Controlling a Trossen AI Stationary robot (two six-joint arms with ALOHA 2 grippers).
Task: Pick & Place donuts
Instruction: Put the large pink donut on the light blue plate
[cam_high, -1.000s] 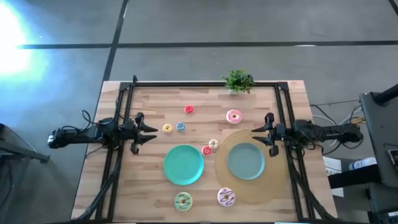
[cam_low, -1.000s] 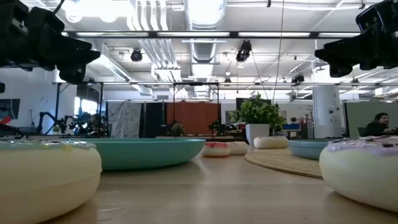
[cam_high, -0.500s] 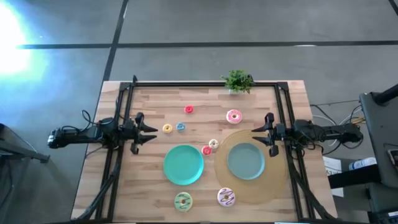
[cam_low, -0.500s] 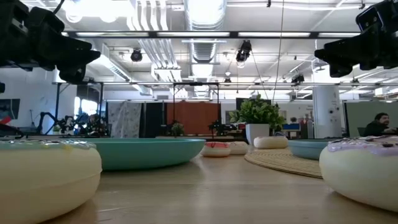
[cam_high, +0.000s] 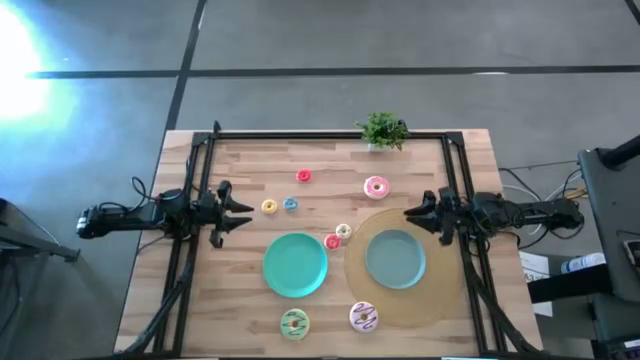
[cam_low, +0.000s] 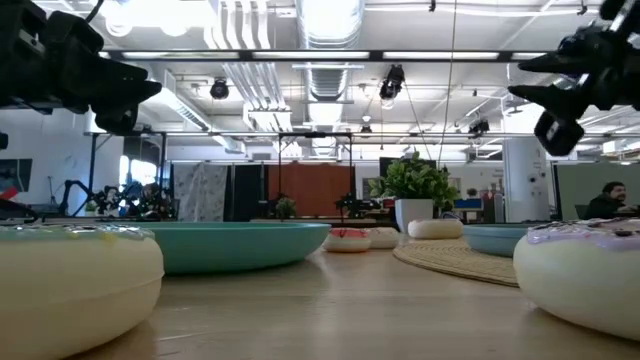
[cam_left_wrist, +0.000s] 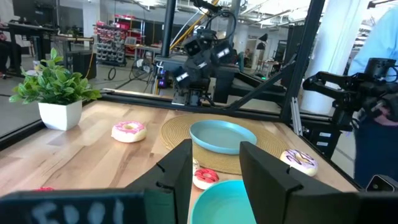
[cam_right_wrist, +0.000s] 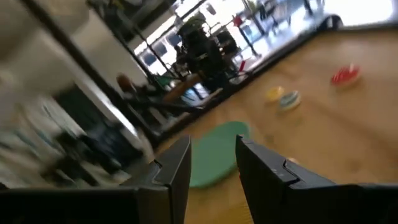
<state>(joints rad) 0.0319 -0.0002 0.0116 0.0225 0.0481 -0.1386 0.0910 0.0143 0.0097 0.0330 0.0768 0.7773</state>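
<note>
No legible writing — donuts (cam_high: 376, 187) unlabelled.

I count 8 toy ring donuts (cam_high: 376, 187), 2 round teal plates (cam_high: 295, 264), 1 green potted plant (cam_high: 382, 130), 1 woven straw mat (cam_high: 440, 300).

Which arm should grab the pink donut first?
Right, probably. The right gripper hangs open close beside the pink donut, near the plate on the mat. The left gripper waits across the table, nearer the yellow donut.
</note>
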